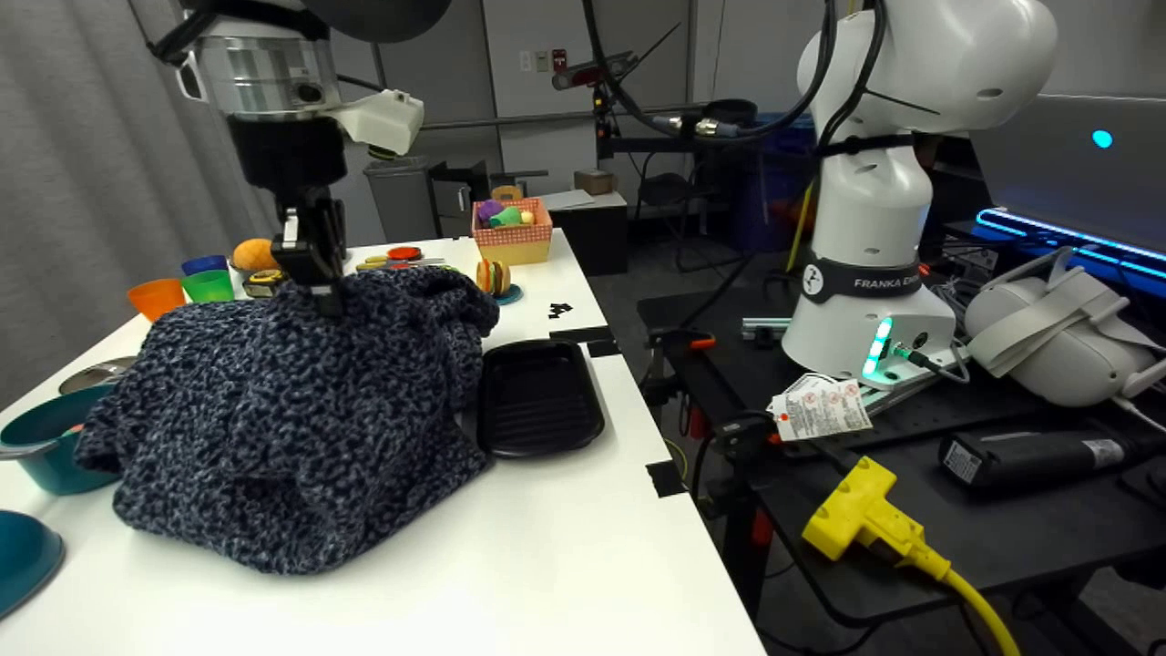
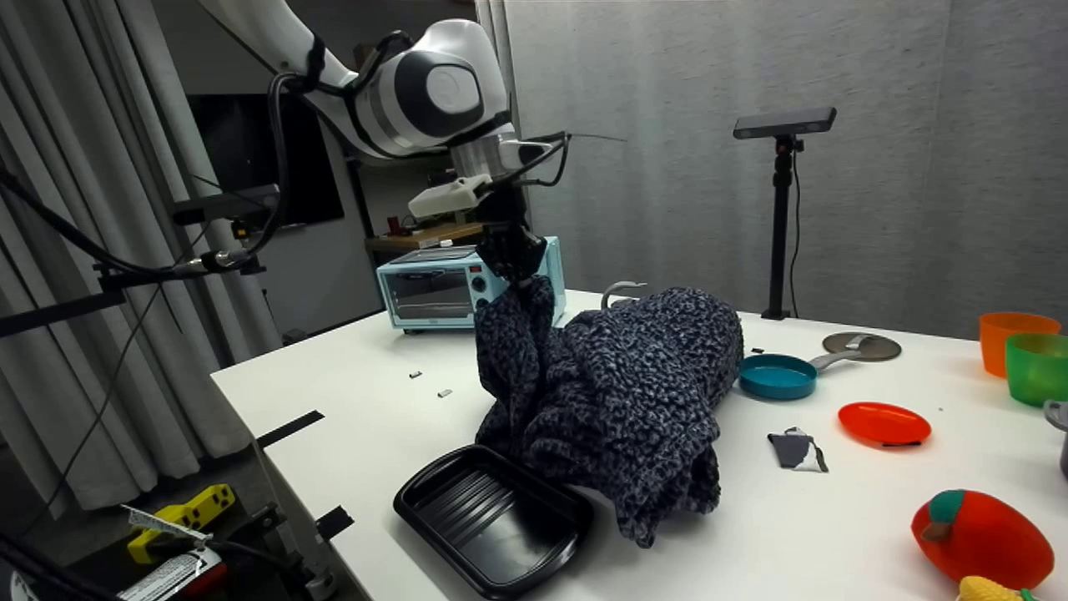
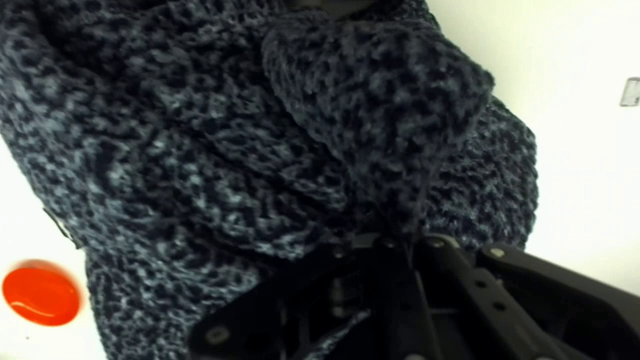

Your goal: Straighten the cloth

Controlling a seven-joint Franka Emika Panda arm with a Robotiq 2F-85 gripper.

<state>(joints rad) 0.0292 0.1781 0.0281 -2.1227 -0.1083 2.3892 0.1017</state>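
The cloth [image 2: 622, 401] lies rumpled on the table [image 2: 359, 401], and one part of it is raised. In an exterior view this part shows as a narrow column, and its top is at the tips of the gripper [image 2: 524, 284]. There the oven [image 2: 432, 296] is also visible, behind the gripper, and the pan [image 2: 776, 378], just beside the cloth. In an exterior view the broad side of the cloth is better seen; the pot [image 1: 71, 466] stands beside it, and farther away are the burger [image 1: 493, 276] and the filled basket [image 1: 515, 248]. The tray [image 2: 501, 534] appears in both exterior views, just beside the cloth; whether they touch, I cannot tell. The wrist view makes the grip more clear: the fingers [image 3: 397, 287] are almost together, with very little gap, and a fold of the cloth is pinched between them. From above, this view shows also, at its left, the plate [image 3: 41, 295], red and a little blurred.
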